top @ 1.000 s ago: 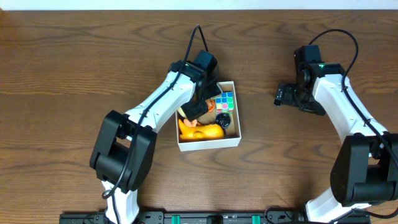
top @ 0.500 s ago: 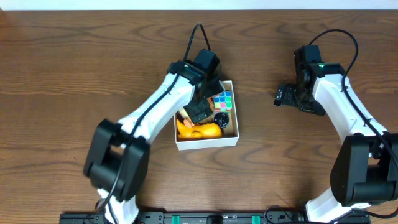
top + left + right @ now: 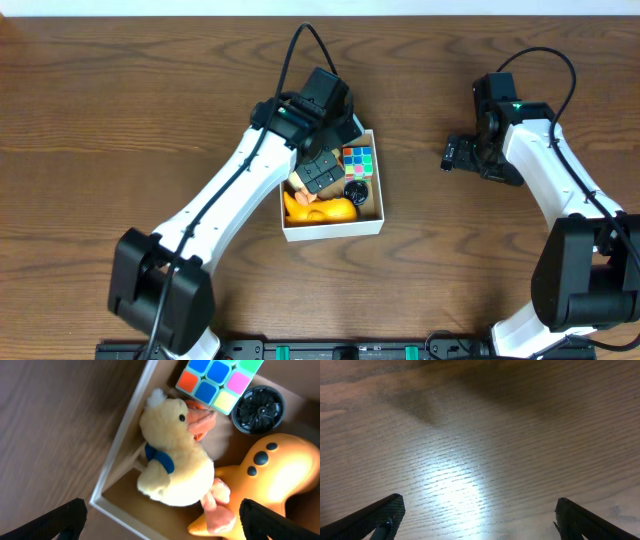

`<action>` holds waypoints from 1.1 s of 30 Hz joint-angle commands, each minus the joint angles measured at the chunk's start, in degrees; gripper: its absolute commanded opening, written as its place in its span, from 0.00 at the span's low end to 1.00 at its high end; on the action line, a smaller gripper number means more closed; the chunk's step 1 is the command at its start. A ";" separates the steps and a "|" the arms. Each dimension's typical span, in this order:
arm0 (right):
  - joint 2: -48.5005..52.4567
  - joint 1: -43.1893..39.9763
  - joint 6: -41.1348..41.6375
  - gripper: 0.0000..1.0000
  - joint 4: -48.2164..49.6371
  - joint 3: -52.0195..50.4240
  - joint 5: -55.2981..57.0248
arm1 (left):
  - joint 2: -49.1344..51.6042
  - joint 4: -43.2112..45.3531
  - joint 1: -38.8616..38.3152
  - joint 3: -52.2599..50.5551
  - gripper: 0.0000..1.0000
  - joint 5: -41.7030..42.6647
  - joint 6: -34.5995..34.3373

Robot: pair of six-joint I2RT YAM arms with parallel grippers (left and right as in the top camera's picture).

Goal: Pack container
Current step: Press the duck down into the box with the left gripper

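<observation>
As the overhead view shows, the container [image 3: 335,232] lies directly below the left gripper [image 3: 322,172], while the right gripper [image 3: 450,154] hangs well apart over the surface [image 3: 120,100].

Left wrist view: the fingers are spread and hold nothing. Beneath them a plush duck [image 3: 172,460] lies along the container's wall, beside a puzzle cube [image 3: 217,380], a black disc [image 3: 259,407] and an orange toy [image 3: 272,472].

Right wrist view: the fingers are spread, with only wood beneath.

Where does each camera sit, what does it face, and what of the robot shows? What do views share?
Overhead: above the table, looking straight down; both arms, left tool over the container, right tool aside.
Left wrist: looks down into the container at duck and cube; own fingertips at bottom corners.
Right wrist: faces bare table; own fingertips at bottom corners.
Shared: overhead and left wrist both show the cube.
</observation>
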 commanded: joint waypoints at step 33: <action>-0.15 -0.55 -1.31 0.99 -0.72 1.20 1.66 | 9.99 -0.39 0.66 0.37 0.98 -0.44 -1.16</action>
